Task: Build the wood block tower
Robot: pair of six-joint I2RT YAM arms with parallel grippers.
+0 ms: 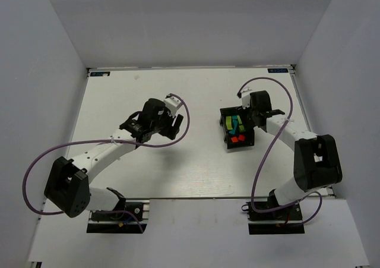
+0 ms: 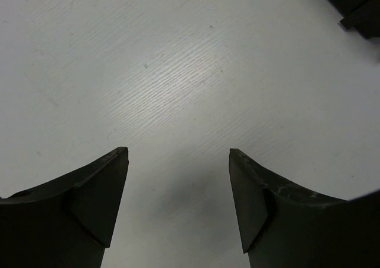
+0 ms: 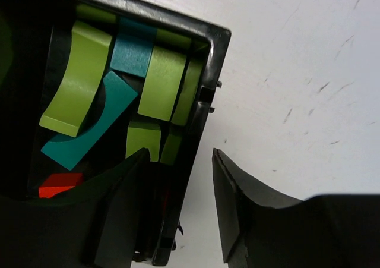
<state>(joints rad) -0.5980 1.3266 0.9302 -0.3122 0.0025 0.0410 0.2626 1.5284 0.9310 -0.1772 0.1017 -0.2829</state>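
The wood blocks lie loose inside a black open-topped box [image 1: 226, 127]: lime-green pieces [image 3: 77, 81], a teal arch [image 3: 83, 125], a teal block [image 3: 133, 48] and two red blocks [image 3: 59, 183]. No stacked tower shows anywhere. My right gripper [image 3: 178, 155] is open and straddles the box's right wall [image 3: 202, 95], with its left finger inside over the blocks and its right finger outside over the table, clear of the wall. My left gripper [image 2: 178, 152] stands open over bare table with nothing between its fingers, well left of the box [image 2: 356, 6].
The white table [image 1: 196, 167] is walled in by white panels on the left, back and right. Purple cables loop from both arms. The left arm [image 1: 101, 155] reaches diagonally toward the table's middle.
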